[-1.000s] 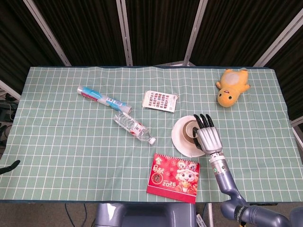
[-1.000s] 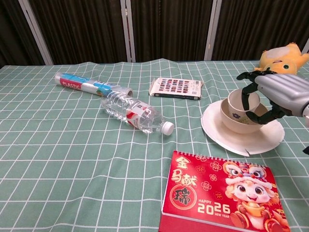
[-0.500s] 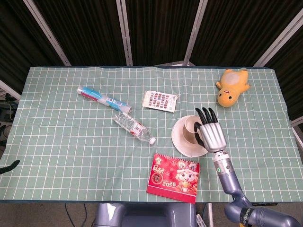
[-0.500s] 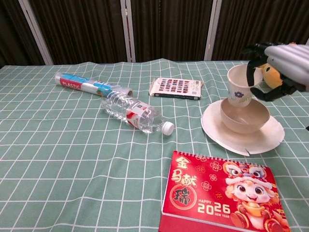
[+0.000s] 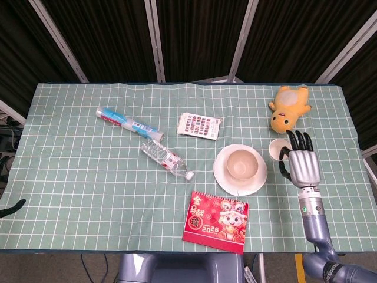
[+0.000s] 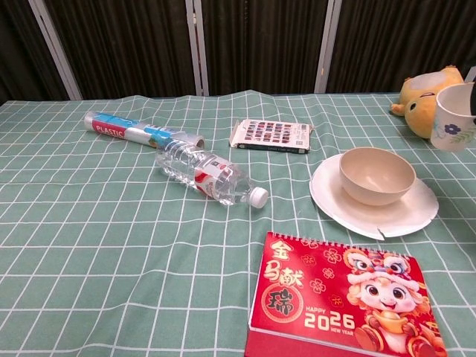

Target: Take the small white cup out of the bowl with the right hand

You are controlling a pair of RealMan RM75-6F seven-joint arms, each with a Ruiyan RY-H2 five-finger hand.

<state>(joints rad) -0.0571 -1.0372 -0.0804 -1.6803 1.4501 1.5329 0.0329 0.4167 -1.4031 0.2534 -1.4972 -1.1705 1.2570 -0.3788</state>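
Head view shows the right hand (image 5: 301, 164) gripping the cup (image 5: 277, 149), clear of the bowl (image 5: 243, 164), so setting it on the cloth (image 5: 88, 177) looks next.

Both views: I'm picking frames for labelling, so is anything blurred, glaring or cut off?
Head view: even light, sharp, no glare; cup and right hand fully in frame, faint shadows only. Chest view: also sharp, but the cup sits cropped at the right edge and the hand is out of frame; the calendar is cut off at the bottom.

Small white cup (image 5: 277, 149) upright, right of the empty bowl (image 5: 244, 164).
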